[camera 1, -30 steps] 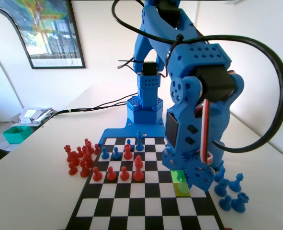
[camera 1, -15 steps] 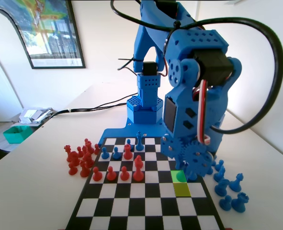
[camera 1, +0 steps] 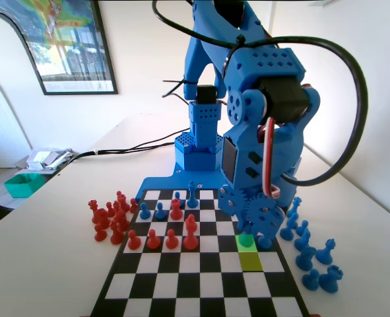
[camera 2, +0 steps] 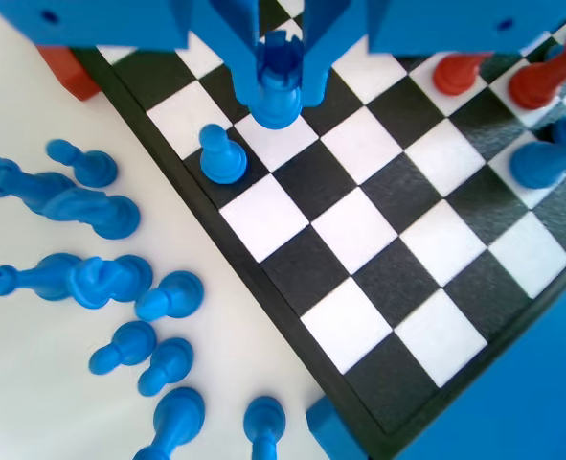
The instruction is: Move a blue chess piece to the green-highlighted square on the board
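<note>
Wrist view: my pincer (camera 2: 281, 72) grips a notch-topped blue piece (camera 2: 279, 81) above the board (camera 2: 359, 240); a blue chess piece (camera 2: 222, 155) stands just beside it

White desk (camera 1: 56, 251). On it: the board (camera 1: 181, 277), black-rimmed. Cluster of red pieces (camera 1: 109, 218) off the board's left edge in the fixed view; blue pieces (camera 1: 313, 254) off its right edge. Green tray (camera 1: 23, 185) and black cable (camera 1: 125, 148) farther back.

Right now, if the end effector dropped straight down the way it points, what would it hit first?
Probably the board: the end effector holds a notched-top blue piece between its jaws, over a white square beside the blue chess piece. Depth is unclear.
</note>
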`<state>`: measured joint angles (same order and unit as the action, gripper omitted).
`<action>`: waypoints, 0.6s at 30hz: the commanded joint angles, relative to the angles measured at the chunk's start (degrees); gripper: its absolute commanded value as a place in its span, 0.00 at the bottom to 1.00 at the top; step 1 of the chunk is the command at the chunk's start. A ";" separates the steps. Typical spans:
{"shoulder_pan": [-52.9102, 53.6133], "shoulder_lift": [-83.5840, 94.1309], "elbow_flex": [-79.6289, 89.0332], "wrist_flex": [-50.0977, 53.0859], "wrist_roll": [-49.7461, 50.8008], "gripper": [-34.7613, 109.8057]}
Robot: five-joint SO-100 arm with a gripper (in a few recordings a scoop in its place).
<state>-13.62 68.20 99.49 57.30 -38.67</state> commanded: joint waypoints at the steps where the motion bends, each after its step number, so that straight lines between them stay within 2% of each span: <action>1: -0.97 4.83 0.26 -0.09 -1.32 0.25; 18: -2.02 3.34 1.58 -1.67 -1.67 0.25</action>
<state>-14.59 68.20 101.51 54.84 -39.73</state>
